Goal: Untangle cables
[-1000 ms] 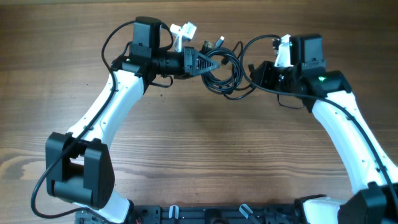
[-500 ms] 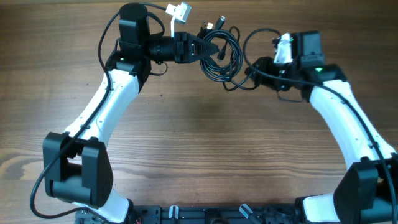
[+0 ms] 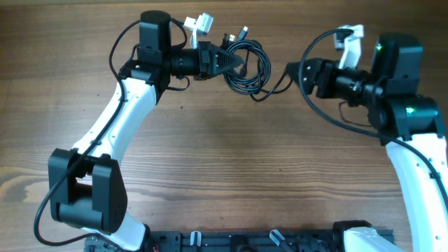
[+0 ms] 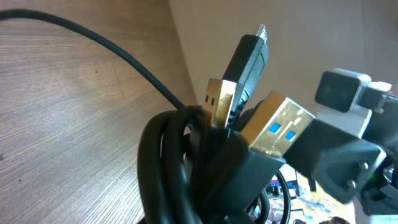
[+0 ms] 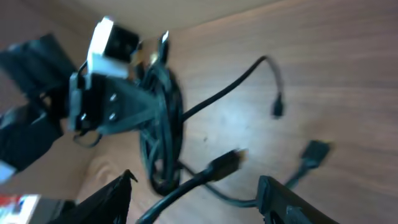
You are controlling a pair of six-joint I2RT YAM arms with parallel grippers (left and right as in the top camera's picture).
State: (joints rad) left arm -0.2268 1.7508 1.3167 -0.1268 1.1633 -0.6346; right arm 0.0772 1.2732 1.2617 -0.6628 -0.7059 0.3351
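The cables are a coil of thin black cords (image 3: 253, 68) at the back middle of the wooden table. My left gripper (image 3: 238, 63) is shut on the coil's left side. The left wrist view shows the coil (image 4: 166, 158) up close, with gold USB plugs (image 4: 277, 124) sticking up. My right gripper (image 3: 291, 73) is open, just right of the coil, its fingers spread wide (image 5: 196, 190) around a loose cord with a plug (image 5: 227, 160). It grips nothing. The coil (image 5: 163, 118) and further loose plug ends (image 5: 277, 109) lie beyond it.
The wooden table (image 3: 231, 161) stretches in front of both arms. A dark rail (image 3: 245, 241) runs along the front edge. The thicker arm wires loop near each wrist at the back (image 3: 315, 42).
My right arm has drawn back to the right and risen, away from the coil. My left gripper still holds the coil and has risen slightly.
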